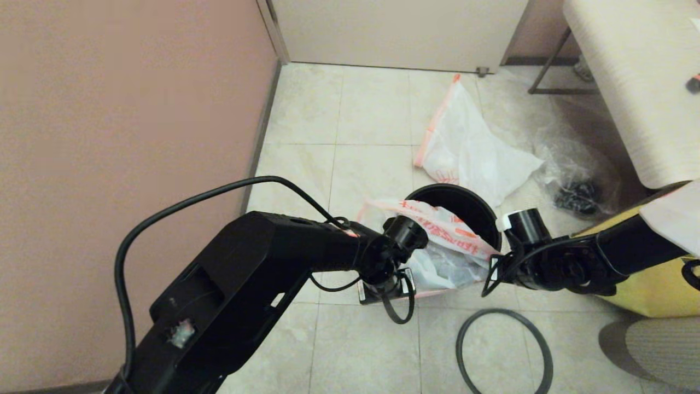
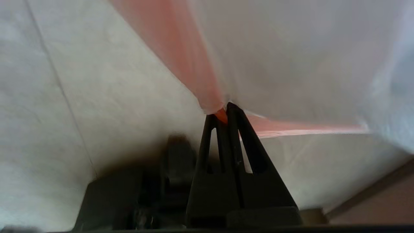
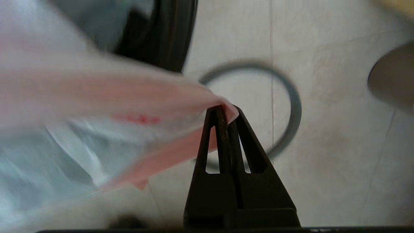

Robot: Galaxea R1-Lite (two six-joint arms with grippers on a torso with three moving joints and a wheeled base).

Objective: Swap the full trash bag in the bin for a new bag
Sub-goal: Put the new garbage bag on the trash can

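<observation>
The black bin (image 1: 471, 203) stands on the tiled floor with its mouth uncovered. The new bag (image 1: 445, 232), white with an orange-red hem and red print, hangs stretched across the bin's near side between both grippers. My left gripper (image 2: 221, 111) is shut on the hem at the bag's left end. My right gripper (image 3: 228, 111) is shut on the hem (image 3: 181, 152) at its right end, beside the bin wall (image 3: 168, 38). An empty white bag (image 1: 470, 150) lies on the floor behind the bin. The bin's dark grey ring (image 1: 503, 350) lies flat on the floor in front.
A clear wrinkly bag with dark contents (image 1: 574, 186) lies right of the bin, under a pale tabletop (image 1: 629, 82). A yellow tote (image 1: 656, 293) sits behind my right arm. A pink wall (image 1: 126, 137) runs along the left.
</observation>
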